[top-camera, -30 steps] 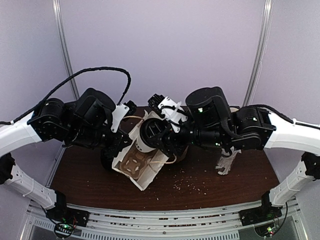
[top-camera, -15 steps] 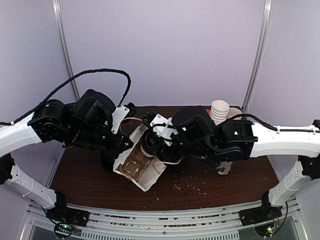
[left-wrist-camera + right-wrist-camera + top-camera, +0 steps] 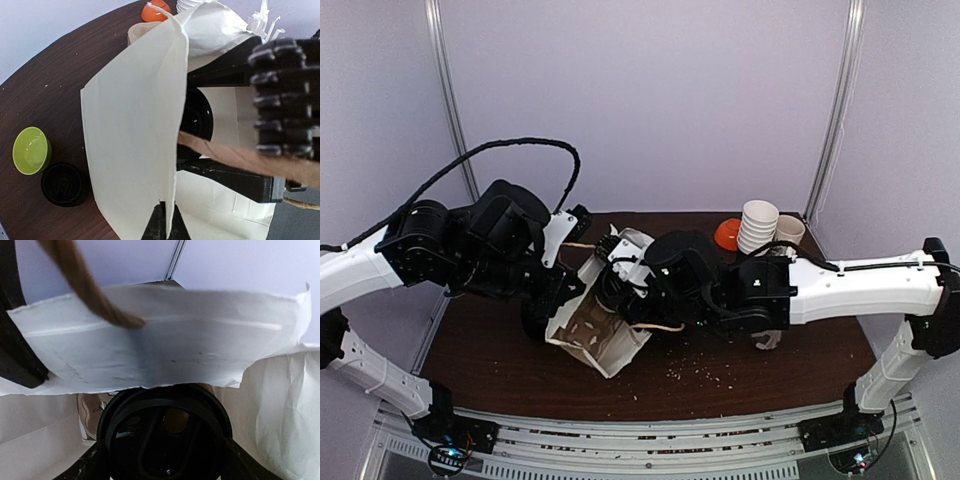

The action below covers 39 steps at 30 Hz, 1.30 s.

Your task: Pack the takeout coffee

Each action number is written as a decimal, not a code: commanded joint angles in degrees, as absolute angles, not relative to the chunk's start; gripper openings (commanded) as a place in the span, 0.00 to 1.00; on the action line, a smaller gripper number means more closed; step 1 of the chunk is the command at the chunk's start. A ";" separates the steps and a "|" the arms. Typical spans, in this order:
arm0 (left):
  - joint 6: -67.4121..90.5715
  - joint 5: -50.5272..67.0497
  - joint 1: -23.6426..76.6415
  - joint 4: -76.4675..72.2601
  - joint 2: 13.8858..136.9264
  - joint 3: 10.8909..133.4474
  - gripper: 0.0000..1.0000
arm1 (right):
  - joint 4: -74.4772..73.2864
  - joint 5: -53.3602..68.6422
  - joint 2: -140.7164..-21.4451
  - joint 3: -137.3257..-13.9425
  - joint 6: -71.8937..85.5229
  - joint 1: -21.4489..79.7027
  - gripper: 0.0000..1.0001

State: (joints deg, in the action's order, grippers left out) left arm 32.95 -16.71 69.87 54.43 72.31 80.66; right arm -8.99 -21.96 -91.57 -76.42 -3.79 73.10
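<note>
A white paper bag [image 3: 598, 338] stands tilted on the brown table, its mouth open. My left gripper [image 3: 167, 226] is shut on the bag's near wall [image 3: 131, 140], pinching its edge. The takeout coffee [image 3: 165, 432] shows mainly its black lid [image 3: 198, 118] and sits inside the bag's mouth. My right gripper [image 3: 163, 462] holds the takeout coffee, one black finger [image 3: 235, 179] on each side of the cup. In the top view the right gripper [image 3: 620, 288] is down in the bag and hides the cup. A brown rope handle [image 3: 82, 282] hangs across the opening.
A green bowl [image 3: 31, 150] and a short black stack of lids [image 3: 64, 184] sit left of the bag. At the back right are a stack of white cups [image 3: 758, 226] and an orange object [image 3: 727, 234]. White plastic pieces [image 3: 770, 335] lie under the right arm. Crumbs dot the table.
My right arm has swung left and lower, carrying the cup down into the bag's mouth. The cup stack at the back right is now uncovered. The left gripper keeps its hold.
</note>
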 commanded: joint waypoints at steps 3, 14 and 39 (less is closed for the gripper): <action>32.43 -15.78 70.14 51.15 72.24 80.24 0.00 | -2.05 -24.59 -92.23 -73.06 -5.80 72.06 0.49; 31.52 -15.00 70.14 51.14 73.68 80.70 0.00 | 5.62 -25.55 -94.01 -68.41 -8.12 71.36 0.48; 34.86 -2.24 70.14 42.24 73.33 84.05 0.00 | 2.00 -25.32 -79.50 -61.69 -3.07 72.77 0.47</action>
